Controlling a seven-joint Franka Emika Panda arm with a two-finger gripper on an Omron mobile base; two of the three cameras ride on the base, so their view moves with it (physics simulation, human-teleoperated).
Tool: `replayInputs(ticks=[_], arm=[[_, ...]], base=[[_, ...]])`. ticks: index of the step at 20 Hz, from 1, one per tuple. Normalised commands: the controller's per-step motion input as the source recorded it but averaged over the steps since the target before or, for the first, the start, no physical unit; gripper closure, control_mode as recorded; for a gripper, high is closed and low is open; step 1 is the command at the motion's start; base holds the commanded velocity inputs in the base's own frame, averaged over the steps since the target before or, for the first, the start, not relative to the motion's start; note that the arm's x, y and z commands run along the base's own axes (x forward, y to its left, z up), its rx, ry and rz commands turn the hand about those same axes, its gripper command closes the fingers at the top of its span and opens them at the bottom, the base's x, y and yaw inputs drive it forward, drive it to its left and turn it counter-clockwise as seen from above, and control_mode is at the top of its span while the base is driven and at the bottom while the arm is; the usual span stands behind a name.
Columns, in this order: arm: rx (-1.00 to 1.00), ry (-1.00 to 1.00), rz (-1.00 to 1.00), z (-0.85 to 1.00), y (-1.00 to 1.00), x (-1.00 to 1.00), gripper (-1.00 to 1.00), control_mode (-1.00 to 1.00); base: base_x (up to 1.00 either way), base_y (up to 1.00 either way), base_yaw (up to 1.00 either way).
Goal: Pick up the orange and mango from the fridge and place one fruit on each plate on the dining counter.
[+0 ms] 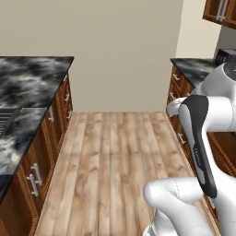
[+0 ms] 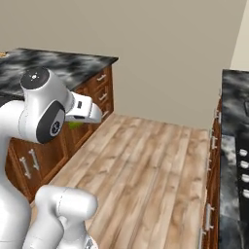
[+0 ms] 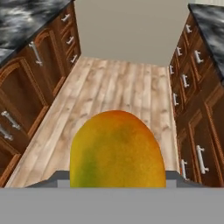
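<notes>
The mango (image 3: pixel 117 151), yellow-orange with a green patch, fills the lower middle of the hand view, and my gripper (image 3: pixel 117 177) is shut on it, the fruit covering the fingertips. In the right base view a bit of the mango's green (image 2: pixel 74 125) peeks out under the white hand (image 2: pixel 85 109), which is held up over the wooden floor. The orange, the fridge, the plates and the dining counter are out of view.
A wooden-floored aisle (image 1: pixel 115 156) runs ahead to a beige wall (image 1: pixel 120 50). Brown cabinets with black-and-white marbled tops line both sides: the left one (image 1: pixel 27 83) has a sink drainer, the right one (image 2: pixel 236 146) has stove knobs.
</notes>
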Motion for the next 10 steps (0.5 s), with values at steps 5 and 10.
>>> replayInputs(ticks=[5, 10], arm=[[0.00, 0.00, 0.00, 0.00, 0.00, 0.00, 1.00, 1.00], [0.00, 0.00, 0.00, 0.00, 0.00, 0.00, 1.00, 1.00]], base=[[1.00, 0.00, -0.01], [1.00, 0.00, 0.00]])
